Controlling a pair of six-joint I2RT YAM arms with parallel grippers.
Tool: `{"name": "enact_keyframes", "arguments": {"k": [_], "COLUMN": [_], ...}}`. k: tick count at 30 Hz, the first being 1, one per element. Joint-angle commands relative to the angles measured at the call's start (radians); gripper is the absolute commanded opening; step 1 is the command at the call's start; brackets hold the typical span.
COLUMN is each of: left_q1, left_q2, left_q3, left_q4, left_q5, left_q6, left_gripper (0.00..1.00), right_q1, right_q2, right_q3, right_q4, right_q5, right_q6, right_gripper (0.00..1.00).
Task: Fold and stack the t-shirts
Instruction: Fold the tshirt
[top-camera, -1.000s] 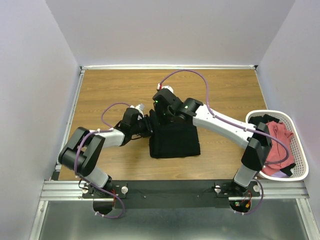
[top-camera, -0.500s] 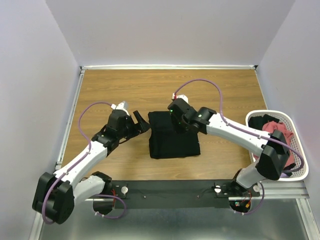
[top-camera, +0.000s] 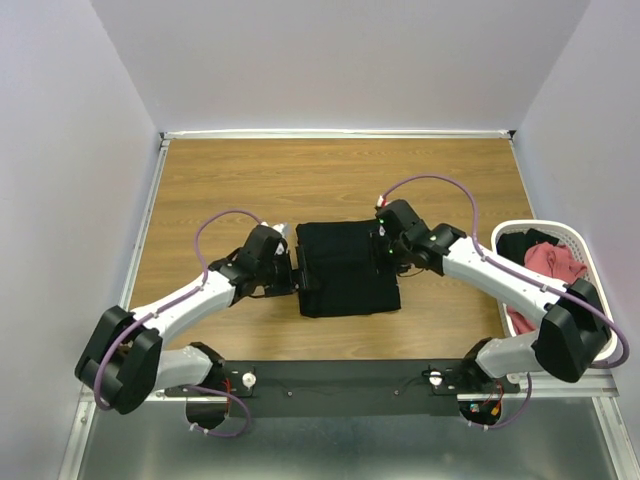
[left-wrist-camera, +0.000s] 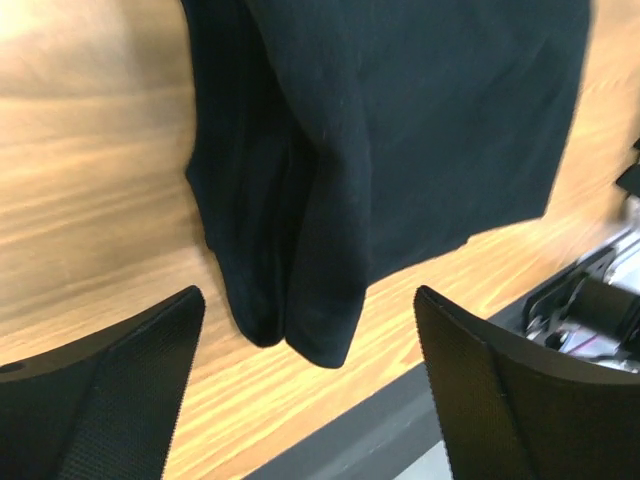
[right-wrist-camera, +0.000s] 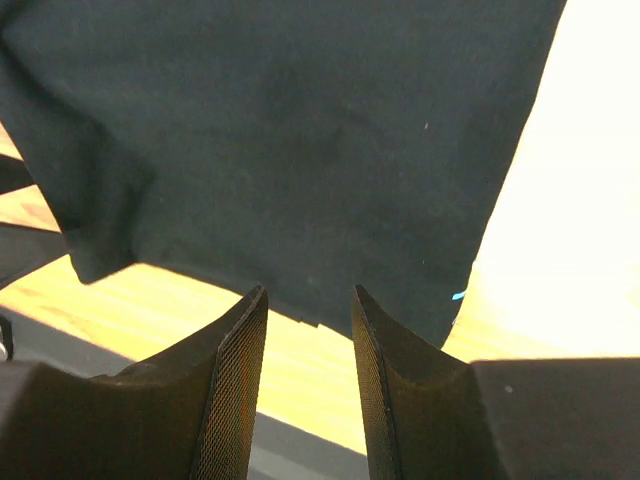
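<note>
A black t-shirt (top-camera: 348, 270) lies folded into a rough square on the wooden table (top-camera: 250, 180). My left gripper (top-camera: 296, 272) is at its left edge, low over the wood, jaws wide open. In the left wrist view the shirt's (left-wrist-camera: 400, 130) folded corner hangs between the spread fingers (left-wrist-camera: 130, 380), touching neither. My right gripper (top-camera: 386, 243) is over the shirt's upper right edge. Its fingers (right-wrist-camera: 235, 380) stand a little apart with the cloth's edge and bare wood between them, and the black cloth (right-wrist-camera: 280, 150) lies just ahead. A salmon-red t-shirt (top-camera: 560, 262) is bunched in the basket.
A white mesh basket (top-camera: 545, 224) stands at the table's right edge, with dark cloth (top-camera: 515, 243) in it beside the salmon one. A metal rail (top-camera: 340, 378) runs along the near edge and shows in the left wrist view (left-wrist-camera: 590, 300). White walls close off three sides.
My left gripper let go and stayed at the shirt's left edge with jaws wide. My right gripper slid from the shirt's top left to its right side.
</note>
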Motion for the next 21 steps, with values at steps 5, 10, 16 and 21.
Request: {"name": "enact_keyframes", "arguments": {"k": [5, 10, 16, 21], "left_q1": [-0.062, -0.080, -0.082, -0.083], "left_q2": [0.121, 0.102, 0.065, 0.040], "left_q3": [0.005, -0.028, -0.093, -0.121], "left_q4": [-0.003, -0.009, -0.023, -0.050], "left_q5": [0.097, 0.120, 0.200, 0.245], "left_q6": [0.047, 0.036, 0.024, 0.030], "left_gripper": [0.68, 0.35, 0.17, 0.17], "right_q1": [-0.062, -0.132, -0.217, -0.261], "right_q2": [-0.026, -0.024, -0.030, -0.026], "right_q3": [-0.108, -0.186, -0.260, -0.307], "right_q4": [0.076, 0.108, 0.108, 0.110], "right_q5": [-0.139, -0.195, -0.248, -0.283], "right_q6": [-0.011, -0.007, 0.012, 0.021], "right_gripper": [0.46, 0.45, 0.43, 0.42]}}
